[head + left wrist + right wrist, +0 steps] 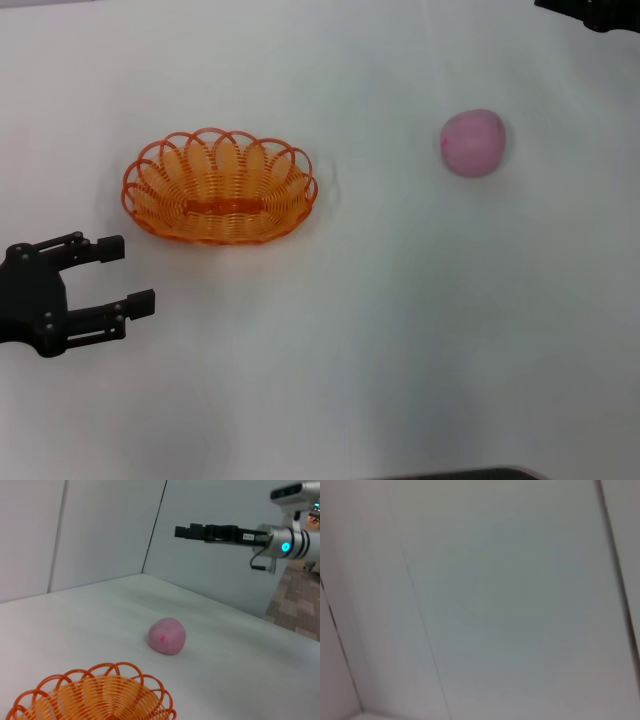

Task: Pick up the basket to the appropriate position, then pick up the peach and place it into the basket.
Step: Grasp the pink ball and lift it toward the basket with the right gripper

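Near the desk's left edge, left gripper (112,275), fingers spread, holding nothing, just short of the basket (220,187). Second step apparently in hand: right gripper reaching for the peach, not yet gripped. Next move likely calls for closing in on the peach and pinching it before lifting. Basket toward the left of the desk (400,350), nothing inside. Peach (473,142) well apart, toward the far right. Right gripper (192,531) raised above the far right corner; spread or pressed together, impossible to tell.
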Controlling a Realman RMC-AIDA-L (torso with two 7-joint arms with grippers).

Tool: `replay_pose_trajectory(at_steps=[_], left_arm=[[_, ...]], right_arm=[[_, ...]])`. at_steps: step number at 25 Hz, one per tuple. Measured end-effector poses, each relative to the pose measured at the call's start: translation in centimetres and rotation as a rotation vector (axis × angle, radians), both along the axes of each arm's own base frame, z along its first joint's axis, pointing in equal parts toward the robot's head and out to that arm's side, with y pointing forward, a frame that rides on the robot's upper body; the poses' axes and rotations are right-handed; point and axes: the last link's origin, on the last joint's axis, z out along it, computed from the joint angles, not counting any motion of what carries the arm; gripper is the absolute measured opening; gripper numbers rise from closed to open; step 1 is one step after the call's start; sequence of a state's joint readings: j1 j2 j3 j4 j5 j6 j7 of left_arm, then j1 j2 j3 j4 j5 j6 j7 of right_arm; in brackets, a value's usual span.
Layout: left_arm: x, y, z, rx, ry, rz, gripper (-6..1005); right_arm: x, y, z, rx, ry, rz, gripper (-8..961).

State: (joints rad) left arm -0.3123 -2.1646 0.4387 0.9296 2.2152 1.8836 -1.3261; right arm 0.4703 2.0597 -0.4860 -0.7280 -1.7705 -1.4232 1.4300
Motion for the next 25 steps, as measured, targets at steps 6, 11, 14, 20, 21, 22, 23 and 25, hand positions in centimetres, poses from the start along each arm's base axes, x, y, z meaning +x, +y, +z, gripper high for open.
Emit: replay_pose_trajectory(at_steps=[6, 11, 14, 20, 21, 22, 23, 25], left_arm=[[0.3, 0.3, -0.1, -0.006, 0.002, -0.011, 798], [0.5, 0.6, -0.2, -0.006, 0.001, -0.016, 797], [0.6, 0.7, -0.2, -0.008, -0.003, -0.019, 797], [0.7, 0.7, -0.5, -0.017, -0.015, -0.018, 797], [0.7, 0.6, -0.5, -0.019, -0.016, -0.019, 797], [0.7, 0.6, -0.5, -0.02, -0.017, -0.019, 797], [0.7, 0.6, -0.4, -0.019, -0.017, -0.019, 797], [0.7, 0.6, -0.5, -0.02, -0.017, -0.019, 797]], right_arm=[[-2.0, 1.7, 0.8, -0.149, -0.162, -0.04, 883], [-3.6, 3.1, 1.2, -0.264, -0.261, -0.138, 882], [-4.5, 3.7, 1.1, -0.309, -0.325, -0.175, 883], [-5.9, 4.3, 0.1, -0.419, -0.476, -0.244, 883], [-6.0, 4.4, -0.2, -0.436, -0.503, -0.256, 883], [-6.1, 4.5, -0.6, -0.456, -0.535, -0.271, 882], [-6.2, 4.4, -1.1, -0.483, -0.571, -0.281, 882], [-6.4, 4.4, -1.7, -0.513, -0.624, -0.288, 882]])
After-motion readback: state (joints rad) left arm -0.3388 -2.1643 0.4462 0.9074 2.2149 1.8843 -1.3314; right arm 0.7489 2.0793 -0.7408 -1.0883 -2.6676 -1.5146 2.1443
